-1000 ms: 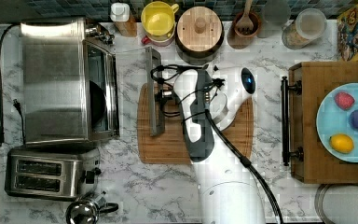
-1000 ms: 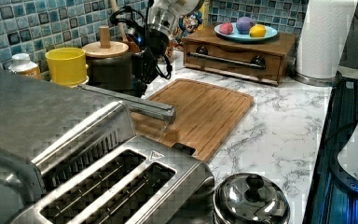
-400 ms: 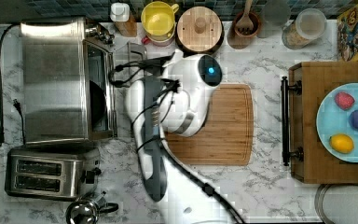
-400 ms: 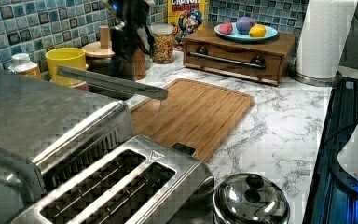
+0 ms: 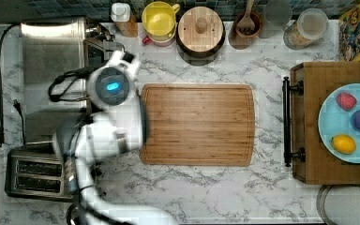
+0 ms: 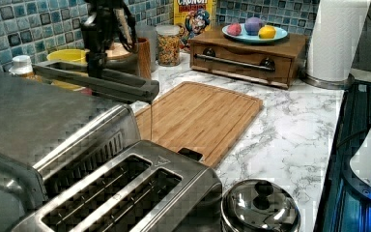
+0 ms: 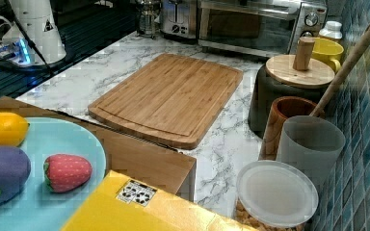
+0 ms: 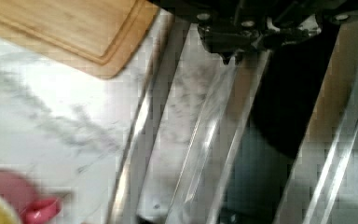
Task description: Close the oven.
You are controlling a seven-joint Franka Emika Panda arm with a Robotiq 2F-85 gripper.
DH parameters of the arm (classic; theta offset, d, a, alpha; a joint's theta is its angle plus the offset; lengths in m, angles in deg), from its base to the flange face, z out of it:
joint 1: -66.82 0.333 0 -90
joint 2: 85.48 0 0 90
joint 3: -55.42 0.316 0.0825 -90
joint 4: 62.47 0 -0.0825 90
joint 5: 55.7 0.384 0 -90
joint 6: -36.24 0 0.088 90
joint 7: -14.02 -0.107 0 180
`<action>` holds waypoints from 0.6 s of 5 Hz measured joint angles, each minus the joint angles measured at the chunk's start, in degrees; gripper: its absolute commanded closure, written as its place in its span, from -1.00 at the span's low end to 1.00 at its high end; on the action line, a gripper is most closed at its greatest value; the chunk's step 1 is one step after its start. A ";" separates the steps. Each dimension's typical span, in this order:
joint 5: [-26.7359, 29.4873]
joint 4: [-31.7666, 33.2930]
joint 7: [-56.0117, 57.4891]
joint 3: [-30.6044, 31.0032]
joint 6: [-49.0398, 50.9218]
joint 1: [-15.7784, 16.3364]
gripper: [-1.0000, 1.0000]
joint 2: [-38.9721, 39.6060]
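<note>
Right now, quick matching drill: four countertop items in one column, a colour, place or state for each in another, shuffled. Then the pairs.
Items:
1. oven door
2. cutting board
3. lemon
4. wooden spoon

Descriptions:
A. standing in a brown cup by the tiled wall
B. partly raised, not yet shut
C. on the light blue plate with other toy fruit
D. lying flat on the marble, nothing on it

Pairs: 1-B, 2-D, 3-C, 4-A
</note>
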 measured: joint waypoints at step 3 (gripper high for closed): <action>-17.70 1.68 -28.30 0.64 -5.71 7.85 1.00 -2.26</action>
